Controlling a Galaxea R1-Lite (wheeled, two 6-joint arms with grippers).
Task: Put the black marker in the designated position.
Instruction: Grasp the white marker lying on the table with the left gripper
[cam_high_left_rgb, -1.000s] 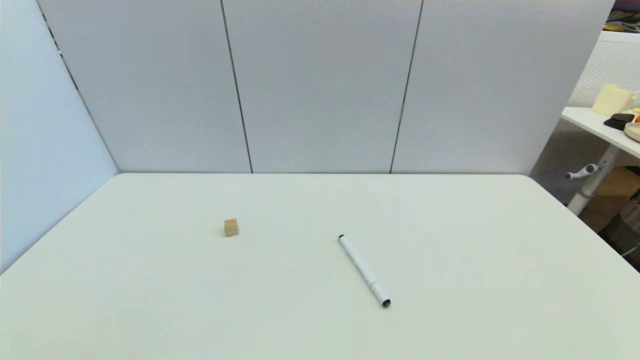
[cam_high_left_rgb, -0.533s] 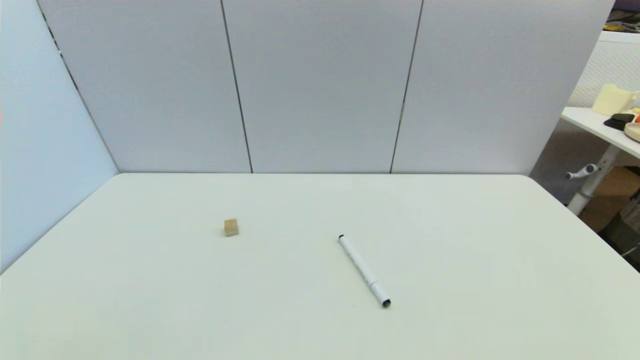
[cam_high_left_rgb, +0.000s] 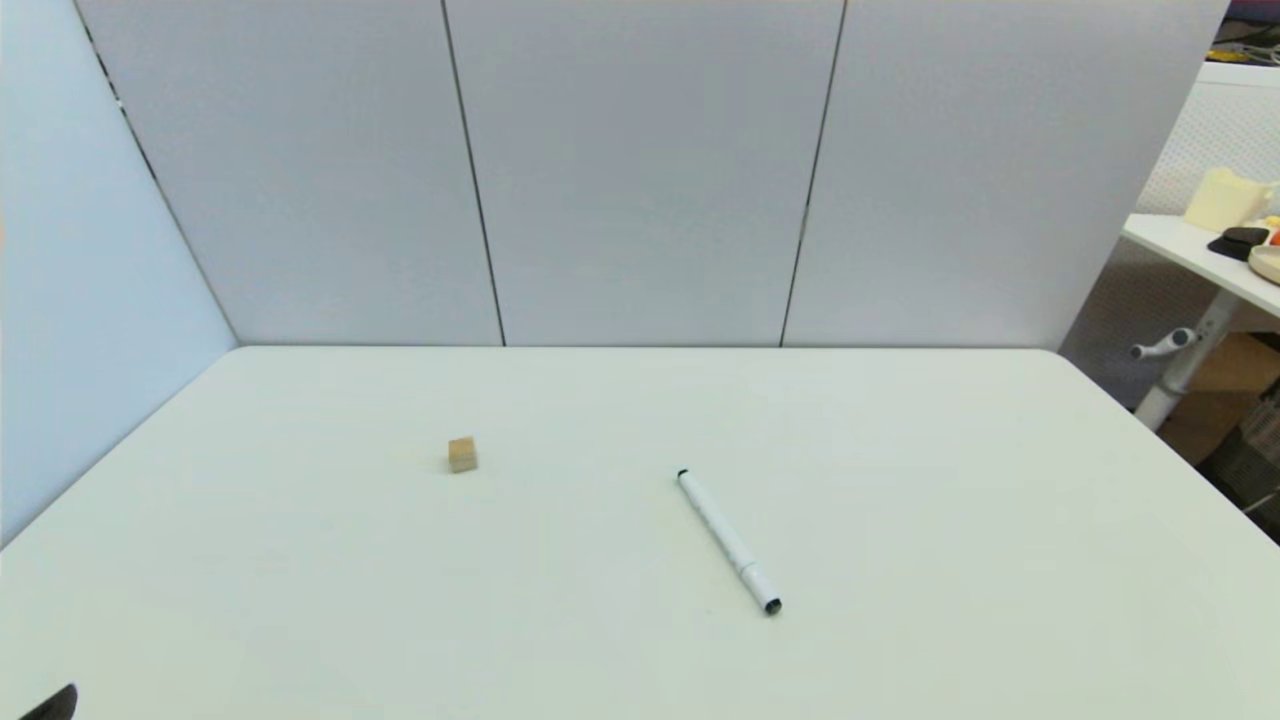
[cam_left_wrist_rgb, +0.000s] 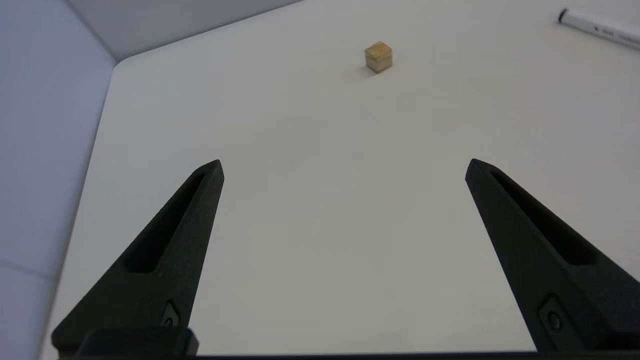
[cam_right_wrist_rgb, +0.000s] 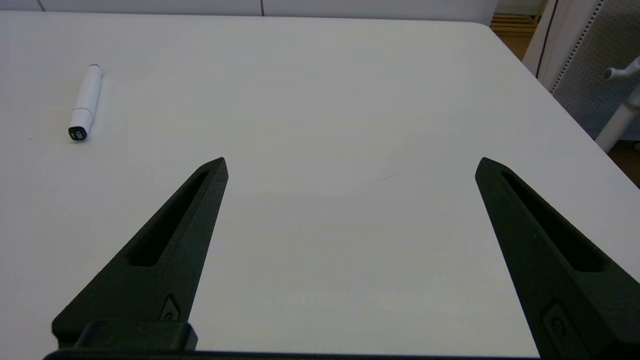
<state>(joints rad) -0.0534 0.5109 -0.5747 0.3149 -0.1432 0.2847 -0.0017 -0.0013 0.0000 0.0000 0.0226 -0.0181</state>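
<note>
Black marker (cam_high_left_rgb: 727, 541): slim white barrel, lying flat on the worktop (cam_high_left_rgb: 950, 520), a little right of centre; small black tip toward the far side, dark cap end toward the robot. Untouched, held by nothing.
Tan cube (cam_high_left_rgb: 462, 454): small wooden block, well apart from the marker, to its left and slightly farther back.
Left end effector (cam_left_wrist_rgb: 344, 167): raised well above the worktop's near left part, fingers spread wide, empty; only a dark sliver shows at the head view's bottom left corner. The cube lies ahead of it, the marker's tip off to one side.
Right end effector (cam_right_wrist_rgb: 351, 165): near the worktop's right front, fingers spread wide, empty; not in the head view.
Step in hand: approach, already under way, the left end effector moving.
Doing it well: bring the fingers across the barrel at mid-length, straddling it squarely, so the round pen cannot roll or pivot out.
Hard to make out: no marked target spot is visible; the cube may be the reference, which cannot be confirmed. The left wrist view cuts off most of the barrel.
</note>
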